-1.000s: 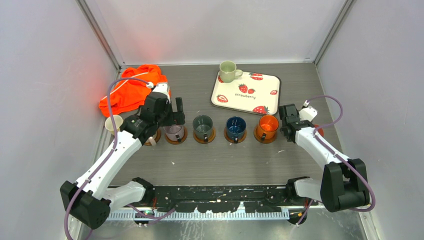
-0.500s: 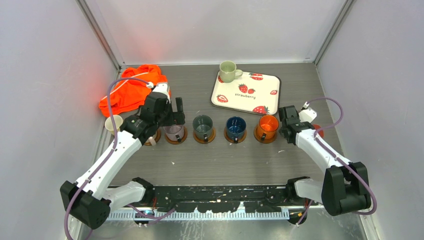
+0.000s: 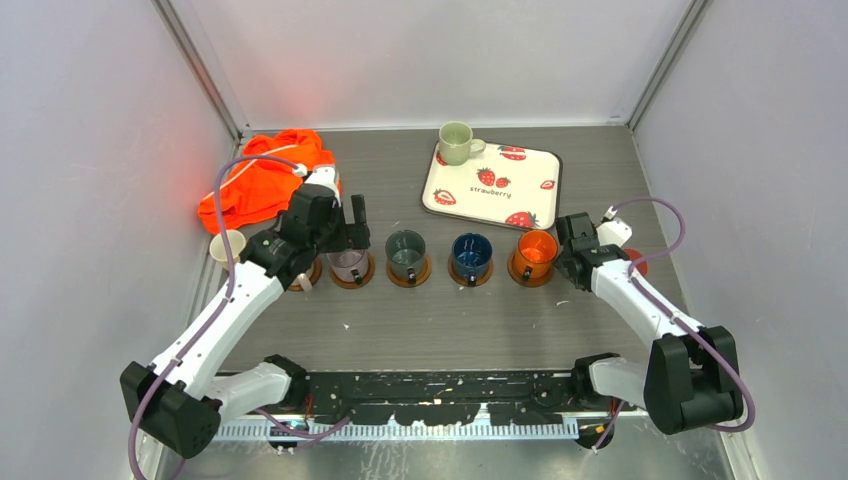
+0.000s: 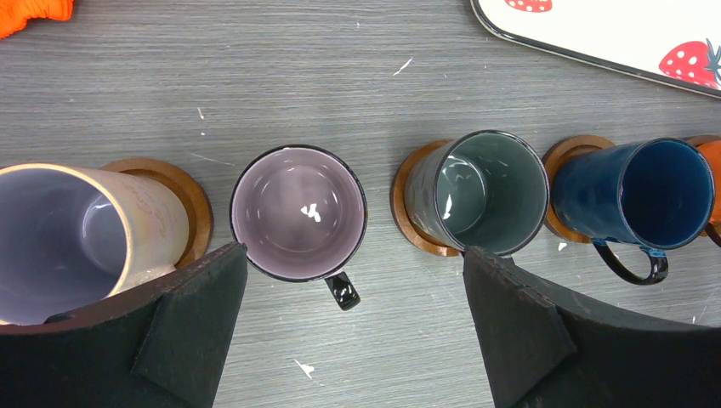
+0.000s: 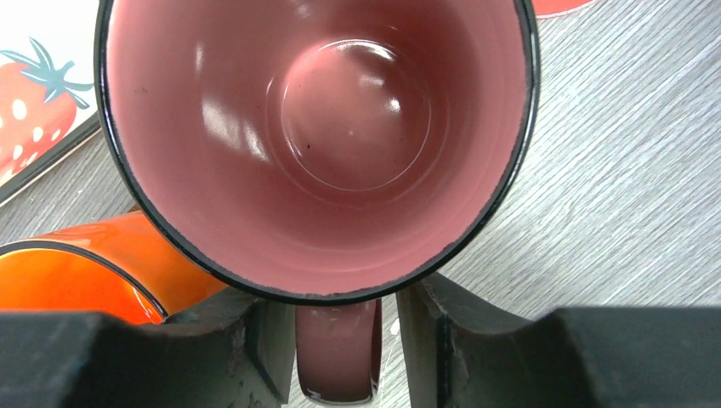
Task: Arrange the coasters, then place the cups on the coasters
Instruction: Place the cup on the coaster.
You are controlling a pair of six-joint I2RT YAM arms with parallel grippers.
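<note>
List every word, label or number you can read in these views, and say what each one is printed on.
"strawberry": small dark lettering on the white tray, among its painted berries, read from the top view.
Nothing else in any view carries text that can be read. The wrist views catch only the tray's edge and berries, no lettering.

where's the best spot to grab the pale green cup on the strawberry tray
Probably the handle. The pale green cup stands upright, mouth up, on the far left corner of the strawberry tray, and its handle sticks out to the right over the tray. Come down from above on that right side and pinch the handle loop.
</note>
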